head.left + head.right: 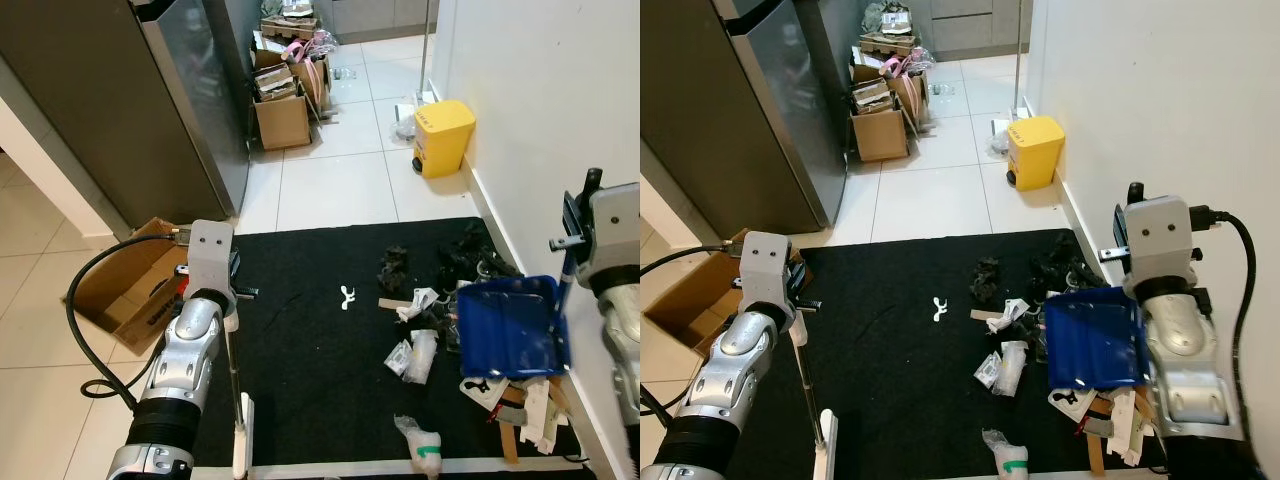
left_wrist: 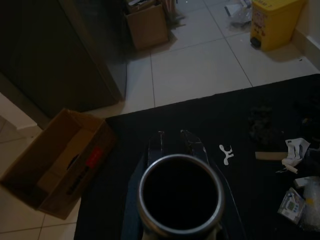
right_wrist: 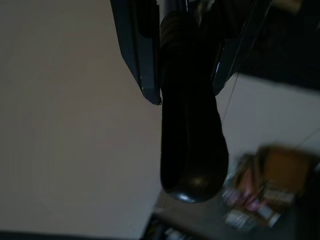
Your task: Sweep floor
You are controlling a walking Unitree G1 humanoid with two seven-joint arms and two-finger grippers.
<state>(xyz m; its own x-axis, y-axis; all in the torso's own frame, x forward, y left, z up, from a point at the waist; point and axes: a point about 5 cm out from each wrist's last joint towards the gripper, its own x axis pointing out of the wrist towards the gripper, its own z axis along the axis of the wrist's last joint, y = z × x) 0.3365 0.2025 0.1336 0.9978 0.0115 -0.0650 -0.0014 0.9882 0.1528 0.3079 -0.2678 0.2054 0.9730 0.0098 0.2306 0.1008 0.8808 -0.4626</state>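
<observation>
Blue dustpan (image 1: 1092, 336) is held up over the black mat (image 1: 300, 380) by the white wall (image 1: 1160, 100), nothing visible inside it. Right gripper (image 3: 187, 55) has its fingers closed round the dustpan's black handle (image 3: 192, 145). Left gripper (image 2: 172, 145) is clamped on the broom pole (image 1: 232, 370); white broom head (image 1: 243, 437) sits on the mat's near edge. Trash pile (image 1: 440, 320) — paper scraps, wrappers, dark clumps — lies beside and under the dustpan. Open cardboard box (image 1: 130, 280) at the mat's left, contents unclear. Yellow bin (image 1: 443, 138) by the wall, more boxes (image 1: 285, 100) near the fridge (image 1: 120, 100). White tile floor (image 1: 335, 185).
</observation>
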